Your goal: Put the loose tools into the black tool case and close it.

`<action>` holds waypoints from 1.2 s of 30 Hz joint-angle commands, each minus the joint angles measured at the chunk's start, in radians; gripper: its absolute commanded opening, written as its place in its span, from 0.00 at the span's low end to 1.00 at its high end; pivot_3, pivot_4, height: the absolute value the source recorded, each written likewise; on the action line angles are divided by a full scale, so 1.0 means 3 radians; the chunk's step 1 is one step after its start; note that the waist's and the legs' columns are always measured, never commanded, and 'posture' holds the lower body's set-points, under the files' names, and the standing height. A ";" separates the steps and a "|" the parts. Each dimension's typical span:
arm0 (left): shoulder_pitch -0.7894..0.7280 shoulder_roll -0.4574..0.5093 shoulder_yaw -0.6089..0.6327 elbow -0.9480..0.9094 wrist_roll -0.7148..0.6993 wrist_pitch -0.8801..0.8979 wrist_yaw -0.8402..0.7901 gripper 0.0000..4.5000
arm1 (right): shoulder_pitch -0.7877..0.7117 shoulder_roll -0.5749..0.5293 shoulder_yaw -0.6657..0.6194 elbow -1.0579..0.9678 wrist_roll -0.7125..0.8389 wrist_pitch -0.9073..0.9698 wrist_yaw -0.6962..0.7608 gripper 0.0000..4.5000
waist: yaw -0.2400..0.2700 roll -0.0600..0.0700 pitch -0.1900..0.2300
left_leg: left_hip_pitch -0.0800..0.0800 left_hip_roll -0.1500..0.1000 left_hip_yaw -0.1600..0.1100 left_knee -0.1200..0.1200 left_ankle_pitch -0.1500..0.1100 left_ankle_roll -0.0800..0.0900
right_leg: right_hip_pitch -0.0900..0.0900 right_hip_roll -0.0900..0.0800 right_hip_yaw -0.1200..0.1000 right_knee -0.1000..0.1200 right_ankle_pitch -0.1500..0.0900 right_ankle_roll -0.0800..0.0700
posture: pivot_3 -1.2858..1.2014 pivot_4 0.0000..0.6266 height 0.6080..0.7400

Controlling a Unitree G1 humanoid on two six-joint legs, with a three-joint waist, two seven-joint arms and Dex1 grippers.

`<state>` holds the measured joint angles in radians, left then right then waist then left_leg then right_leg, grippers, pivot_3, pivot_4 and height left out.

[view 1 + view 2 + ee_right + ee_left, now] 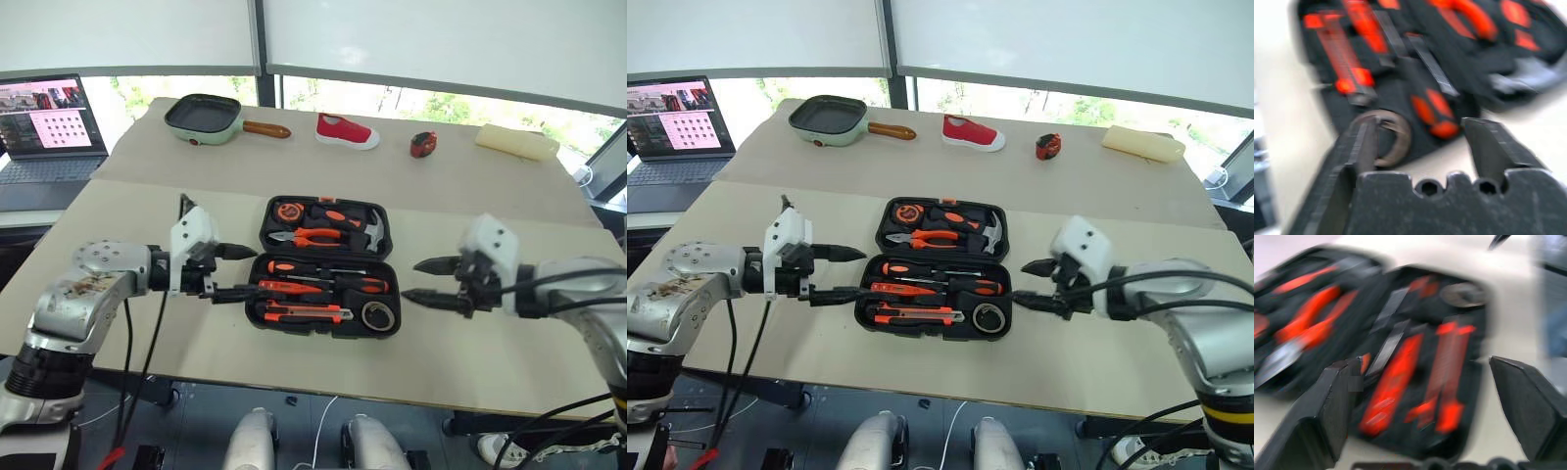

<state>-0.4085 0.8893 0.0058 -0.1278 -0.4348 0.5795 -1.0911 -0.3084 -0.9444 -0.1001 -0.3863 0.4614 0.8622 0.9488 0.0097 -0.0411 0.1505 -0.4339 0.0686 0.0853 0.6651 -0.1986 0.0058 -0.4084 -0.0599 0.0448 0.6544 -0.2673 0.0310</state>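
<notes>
A green-rimmed square pan (203, 117) with a wooden handle lay on the far part of the table (147, 323), well beyond the left claw. A red shoe (346, 131) sat farther right along that edge, roughly midway between the two claws. A red-black tape measure (422, 144) and a pale yellow block (516, 142) lay well beyond the right claw. An open laptop (47, 127) stood off the table, outside the left claw.

Head cameras look down over the open tool case (328, 266); both wrist cameras view it close.
</notes>
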 commanded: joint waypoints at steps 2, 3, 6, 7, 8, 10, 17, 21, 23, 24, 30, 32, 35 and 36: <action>0.0145 0.0144 0.0067 0.0114 0.0351 -0.0084 0.0290 0.47 | -0.0057 -0.0024 0.0105 0.0456 -0.0278 -0.0433 -0.0006 0.27 | -0.0019 0.0001 0.0000 | 0.0000 0.0000 0.0005 -0.0005 0.0000 0.0000 | -0.0006 -0.0001 0.0005 0.0001 0.0000 0.0000 | 0.52 0.24 1.00; 0.0178 0.0139 0.0027 0.0101 0.0398 -0.0070 0.0326 0.38 | -0.0072 0.0001 0.0178 0.0525 -0.0334 -0.0503 0.0001 0.20 | -0.0020 0.0000 0.0000 | -0.0001 0.0000 0.0005 -0.0006 0.0000 0.0000 | -0.0007 -0.0001 0.0005 0.0002 0.0000 0.0000 | 0.52 0.24 1.00; 0.0193 0.0022 -0.0092 0.0086 0.0499 -0.0044 0.0438 0.18 | -0.0130 0.0075 0.0430 0.0691 -0.0515 -0.0724 0.0029 0.01 | -0.0022 0.0001 0.0000 | -0.0003 0.0000 0.0005 -0.0007 0.0000 0.0000 | -0.0010 0.0000 0.0005 0.0003 0.0000 0.0000 | 0.52 0.24 1.00; 0.0190 -0.0028 -0.0133 0.0078 0.0521 -0.0024 0.0478 0.08 | -0.0152 0.0103 0.0518 0.0745 -0.0580 -0.0799 0.0036 0.00 | -0.0022 0.0001 0.0000 | -0.0007 0.0000 0.0006 -0.0007 0.0000 0.0000 | -0.0015 0.0000 0.0005 0.0004 0.0000 0.0000 | 0.52 0.24 1.00; 0.0185 -0.0098 -0.0186 0.0064 0.0537 -0.0001 0.0516 0.01 | -0.0185 0.0144 0.0624 0.0781 -0.0635 -0.0846 0.0055 0.00 | -0.0022 0.0001 0.0000 | -0.0008 -0.0001 0.0006 -0.0007 0.0001 -0.0001 | -0.0016 -0.0001 0.0006 0.0005 0.0001 -0.0001 | 0.52 0.24 1.00; 0.0163 -0.0198 -0.0285 0.0069 0.0589 -0.0014 0.0550 0.01 | -0.0244 0.0215 0.0779 0.0815 -0.0717 -0.0911 0.0083 0.00 | -0.0017 0.0000 0.0000 | -0.0011 -0.0001 0.0007 -0.0007 0.0001 -0.0001 | -0.0019 -0.0001 0.0007 0.0007 0.0001 0.0000 | 0.52 0.24 1.00; 0.0024 -0.0456 -0.0499 0.0165 0.0650 -0.0066 0.0510 0.01 | -0.0438 0.0387 0.1057 0.0909 -0.0879 -0.1031 0.0176 0.00 | -0.0001 0.0000 0.0000 | -0.0030 -0.0002 0.0008 -0.0007 0.0004 -0.0004 | -0.0044 0.0001 0.0010 0.0016 0.0002 -0.0001 | 0.52 0.24 1.00; 0.0021 -0.0519 -0.0571 0.0137 0.0619 -0.0194 0.0344 0.01 | -0.0417 0.0380 0.1014 0.0699 -0.0724 -0.0976 0.0357 0.00 | 0.0003 0.0000 0.0000 | -0.0030 -0.0002 0.0009 -0.0007 0.0004 -0.0004 | -0.0043 0.0001 0.0010 0.0015 0.0002 -0.0001 | 0.52 0.24 1.00; 0.0061 -0.0496 -0.0581 0.0070 0.0570 -0.0220 0.0226 0.01 | -0.0314 0.0314 0.0974 0.0500 -0.0605 -0.0933 0.0485 0.00 | 0.0008 0.0001 0.0000 | -0.0030 -0.0003 0.0008 -0.0007 0.0004 -0.0004 | -0.0043 0.0001 0.0010 0.0015 0.0002 -0.0001 | 0.52 0.24 1.00; 0.0089 -0.0474 -0.0585 0.0037 0.0556 -0.0239 0.0163 0.01 | -0.0269 0.0287 0.0960 0.0428 -0.0569 -0.0909 0.0522 0.00 | 0.0011 0.0001 0.0000 | -0.0030 -0.0003 0.0008 -0.0007 0.0003 -0.0004 | -0.0043 0.0001 0.0009 0.0015 0.0001 -0.0001 | 0.52 0.24 1.00; 0.0377 -0.0246 -0.0594 -0.0227 0.0507 -0.0330 -0.0208 0.01 | 0.0131 0.0173 0.0874 0.0012 -0.0525 -0.0831 0.0536 0.00 | 0.0003 0.0001 0.0000 | -0.0032 -0.0002 0.0007 -0.0007 0.0001 -0.0004 | -0.0044 0.0000 0.0008 0.0013 0.0001 -0.0001 | 0.52 0.24 1.00; 0.0453 -0.0188 -0.0589 -0.0280 0.0529 -0.0365 -0.0266 0.01 | 0.0235 0.0157 0.0854 -0.0072 -0.0558 -0.0812 0.0475 0.00 | -0.0002 0.0001 0.0000 | -0.0031 -0.0001 0.0007 -0.0007 0.0001 -0.0004 | -0.0043 0.0000 0.0007 0.0013 0.0001 -0.0001 | 0.52 0.24 1.00; 0.0520 -0.0147 -0.0537 -0.0325 0.0535 -0.0340 -0.0259 0.01 | 0.0353 0.0146 0.0796 -0.0117 -0.0626 -0.0793 0.0358 0.00 | -0.0001 0.0001 0.0000 | -0.0029 -0.0001 0.0008 -0.0007 0.0001 -0.0005 | -0.0041 0.0000 0.0008 0.0015 0.0001 -0.0001 | 0.52 0.24 1.00; 0.0533 -0.0133 -0.0514 -0.0327 0.0541 -0.0329 -0.0250 0.01 | 0.0394 0.0126 0.0775 -0.0119 -0.0655 -0.0812 0.0329 0.00 | 0.0000 0.0001 0.0000 | -0.0029 -0.0001 0.0008 -0.0007 0.0001 -0.0005 | -0.0042 0.0000 0.0008 0.0015 0.0001 -0.0001 | 0.52 0.24 1.00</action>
<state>-0.2617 0.8583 -0.1274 -0.1628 -0.2354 0.4996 -1.1283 -0.1967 -0.9124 0.1528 -0.3562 0.2489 0.6346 1.0580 0.0097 -0.0408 0.1504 -0.4424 0.0681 0.0876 0.6629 -0.1982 0.0043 -0.4209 -0.0599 0.0471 0.6590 -0.2669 0.0307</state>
